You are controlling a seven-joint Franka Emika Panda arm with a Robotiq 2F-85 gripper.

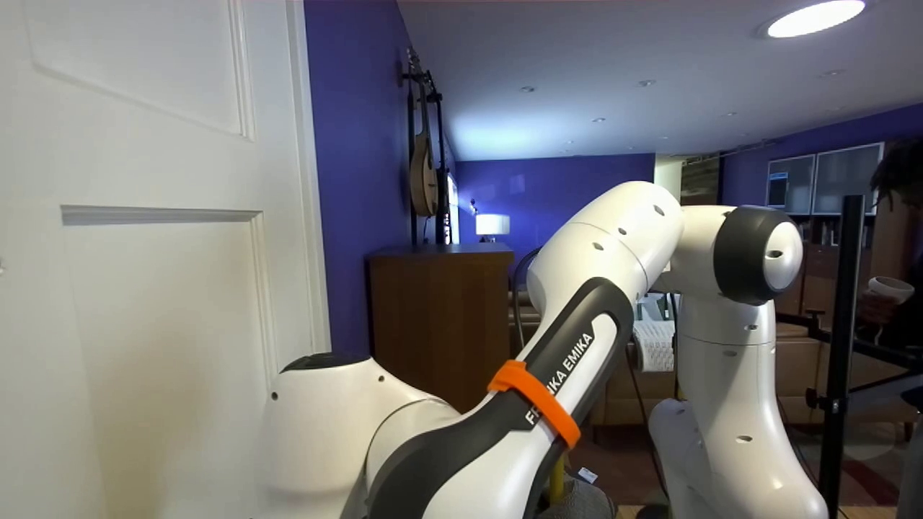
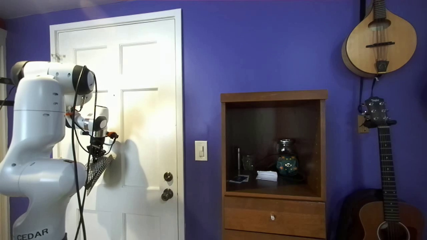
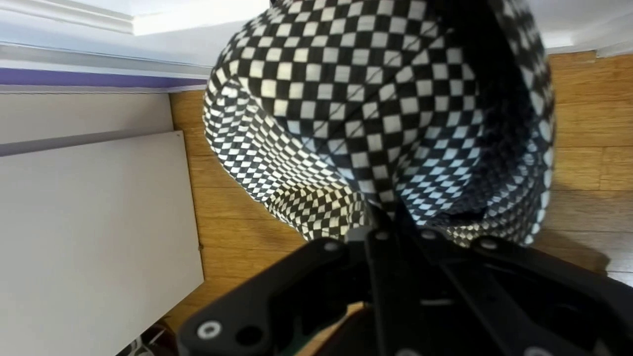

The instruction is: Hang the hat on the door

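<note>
The hat (image 3: 346, 74) fills the upper middle of the wrist view, woven in a black and white check, with its brim bent and folded. My gripper (image 3: 393, 212) is shut on the brim, and the fingertips are partly hidden in the fold. In an exterior view the gripper (image 2: 96, 156) points down and the hat (image 2: 98, 170) hangs tilted below it, in front of the white panelled door (image 2: 143, 110). Shadows fall on the door beside the hat; I cannot tell the gap. The door (image 1: 166, 324) also shows close up in an exterior view, where gripper and hat are hidden.
A door knob (image 2: 167, 194) and lock (image 2: 168, 176) sit at the door's right edge. Black cables (image 2: 80, 186) hang beside the arm. A brown cabinet (image 2: 273, 96) stands right of the door, with guitars beyond. A white flat panel (image 3: 89, 222) stands over the wooden floor (image 3: 227, 207).
</note>
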